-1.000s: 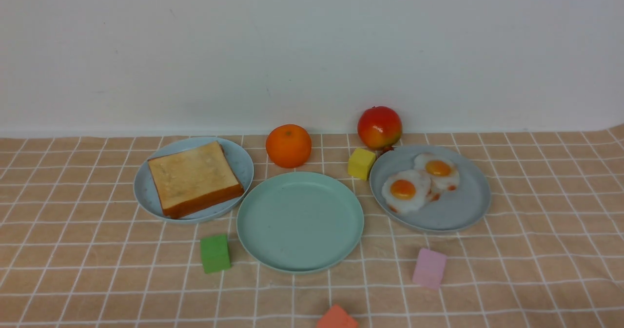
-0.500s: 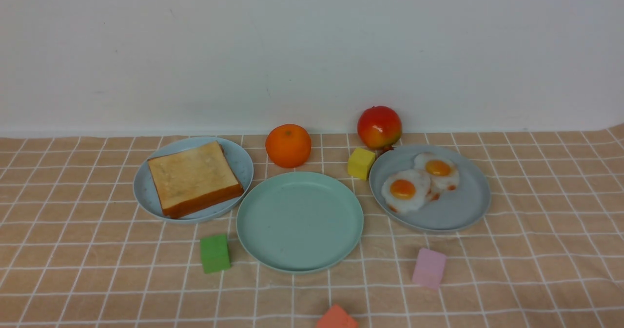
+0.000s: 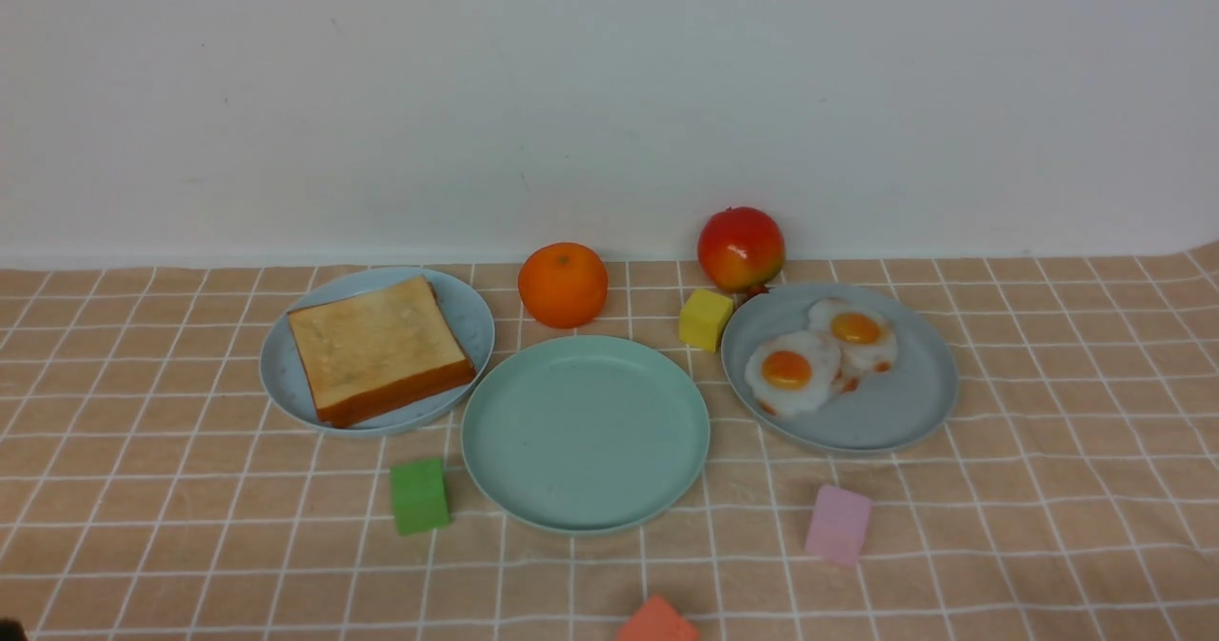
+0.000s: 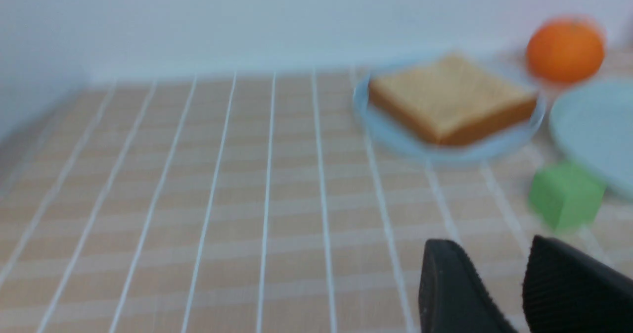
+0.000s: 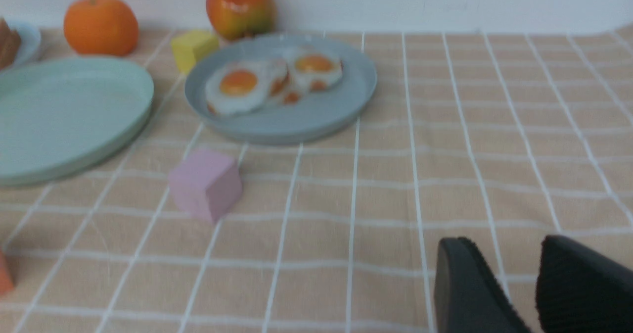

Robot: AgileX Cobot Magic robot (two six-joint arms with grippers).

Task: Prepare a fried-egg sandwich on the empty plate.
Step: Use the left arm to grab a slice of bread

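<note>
Mint-green and bare at the centre of the front view: the empty plate [image 3: 586, 431]. Left of it, square golden toast [image 3: 379, 348] on a light blue plate [image 3: 473, 322]; right of it, two fried eggs [image 3: 819, 360] on a grey-blue plate [image 3: 886, 417]. Likely light, spongy and a little yielding; best pinched across opposite crust edges. At each wrist view's lower right, well above the checked surface [image 3: 1048, 489]: left claw [image 4: 492, 246] and right claw [image 5: 504, 244], partly parted, gripping nothing.
</note>
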